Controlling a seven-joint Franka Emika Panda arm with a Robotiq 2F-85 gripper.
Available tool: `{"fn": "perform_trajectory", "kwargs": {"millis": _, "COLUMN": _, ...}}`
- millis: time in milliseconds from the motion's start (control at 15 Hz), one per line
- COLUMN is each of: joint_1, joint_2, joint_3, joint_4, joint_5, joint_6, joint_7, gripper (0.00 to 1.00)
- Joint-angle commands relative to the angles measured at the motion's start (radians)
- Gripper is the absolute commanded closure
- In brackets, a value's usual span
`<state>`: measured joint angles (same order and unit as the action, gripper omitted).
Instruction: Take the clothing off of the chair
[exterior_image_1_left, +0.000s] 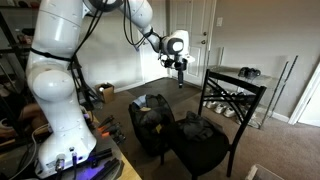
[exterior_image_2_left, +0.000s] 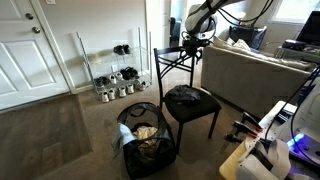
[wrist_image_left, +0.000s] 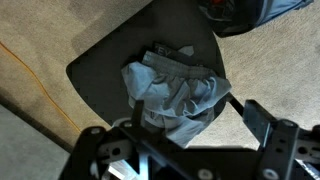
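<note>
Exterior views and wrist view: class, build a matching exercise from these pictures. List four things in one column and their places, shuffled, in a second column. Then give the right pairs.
Things:
1. clothing
2. gripper
3. black bag
4. shoes

Places:
A. on the floor beside the chair
B. on the wire rack by the wall
C. on the chair seat
D. in the air above the chair

Pairs: 1-C, 2-D, 3-A, 4-B
</note>
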<state>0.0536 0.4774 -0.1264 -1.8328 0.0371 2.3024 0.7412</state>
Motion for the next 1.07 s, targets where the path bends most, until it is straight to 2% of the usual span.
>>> {"fn": "perform_trajectory", "kwargs": {"millis": 0, "joint_1": -0.001, "joint_2": 0.000, "joint_3": 0.001, "joint_4": 0.002, "joint_5": 0.000, "joint_6": -0.002, "joint_7": 0.000, "gripper": 0.00}}
{"fn": "perform_trajectory", "kwargs": {"millis": 533, "joint_1": -0.001, "joint_2": 0.000, "joint_3": 0.001, "joint_4": 0.002, "joint_5": 0.000, "joint_6": -0.002, "joint_7": 0.000, "gripper": 0.00}}
{"fn": "perform_trajectory", "kwargs": {"millis": 800, "joint_1": 0.006, "joint_2": 0.108, "joint_3": -0.001, "joint_4": 0.091, "joint_5": 0.039, "joint_6": -0.012, "joint_7": 0.112, "gripper": 0.00}}
{"fn": "perform_trajectory", "kwargs": {"millis": 1000, "joint_1": -0.005, "joint_2": 0.224, "joint_3": 0.007, "joint_4": 0.201, "joint_5": 0.079, "joint_6": -0.046, "joint_7": 0.180, "gripper": 0.00}}
